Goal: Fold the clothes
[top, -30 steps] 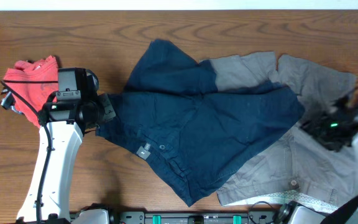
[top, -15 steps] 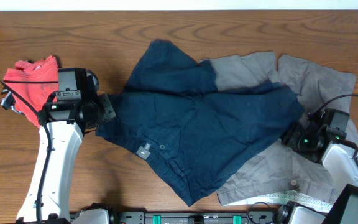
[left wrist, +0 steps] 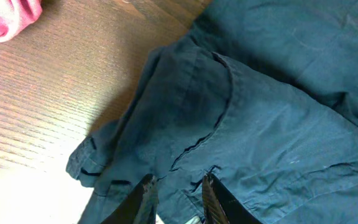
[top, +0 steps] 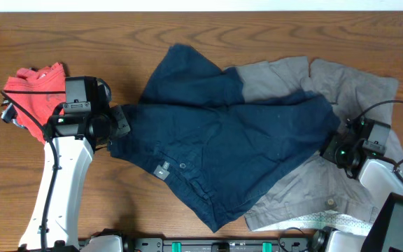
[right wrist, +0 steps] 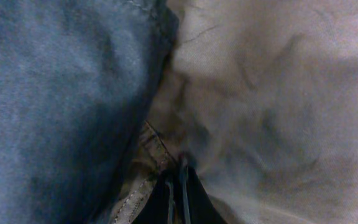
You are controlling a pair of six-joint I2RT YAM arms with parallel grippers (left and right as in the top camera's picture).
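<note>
Overhead view: navy shorts [top: 222,147] lie spread across the middle of the wooden desk [top: 82,35], their long axis running left to right. They partly cover the grey shorts [top: 355,91] on the right. A coral tee [top: 33,87] is bunched at the far left. The left pincer [top: 119,122] sits at the navy shorts' left edge and the right pincer [top: 331,147] at their right edge, but the garment lies slack on the table.

Left wrist view: the fingers stand narrowly apart with nothing between them, above the navy cloth.

Right wrist view: the pincer is fully closed, right where the navy hem meets the grey cloth. I cannot tell whether any fabric is caught.
</note>
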